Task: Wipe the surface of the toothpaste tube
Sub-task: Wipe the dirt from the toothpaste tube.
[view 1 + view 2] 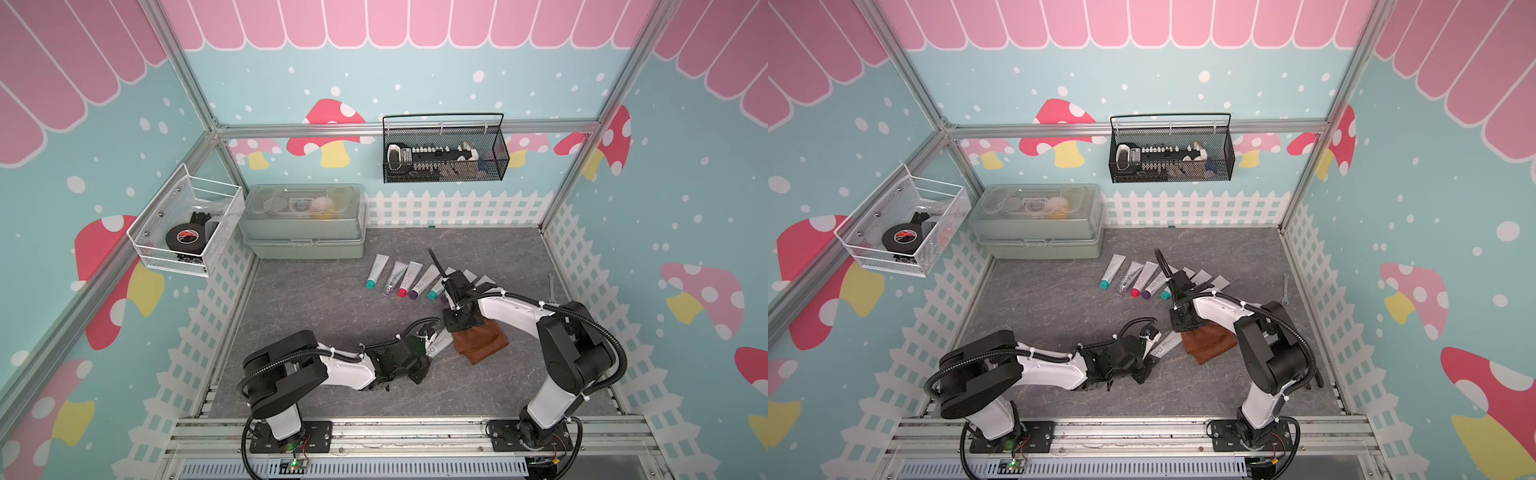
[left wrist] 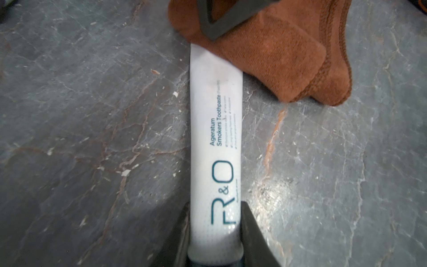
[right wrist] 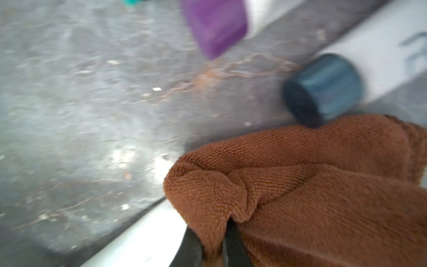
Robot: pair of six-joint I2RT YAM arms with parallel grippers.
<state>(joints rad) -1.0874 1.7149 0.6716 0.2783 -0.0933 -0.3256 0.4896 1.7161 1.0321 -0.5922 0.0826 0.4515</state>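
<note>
A white toothpaste tube (image 1: 438, 345) (image 1: 1166, 347) with teal "R&O" lettering (image 2: 216, 129) lies on the grey mat near the front middle. My left gripper (image 2: 216, 204) is shut on its cap end, one finger on each side. A brown cloth (image 1: 482, 343) (image 1: 1212, 340) (image 2: 265, 57) lies bunched over the tube's flat far end. My right gripper (image 3: 211, 228) is shut on a fold of that cloth (image 3: 312, 185), pressing it down at the tube's end. In both top views the right wrist hides those fingertips.
Several other tubes (image 1: 399, 278) lie in a row behind the right arm, two of them close to the cloth: a purple-capped one (image 3: 217, 30) and a dark-blue-capped one (image 3: 323, 87). A grey-green box (image 1: 303, 222) stands back left. A wrench (image 1: 552, 286) lies at the right edge.
</note>
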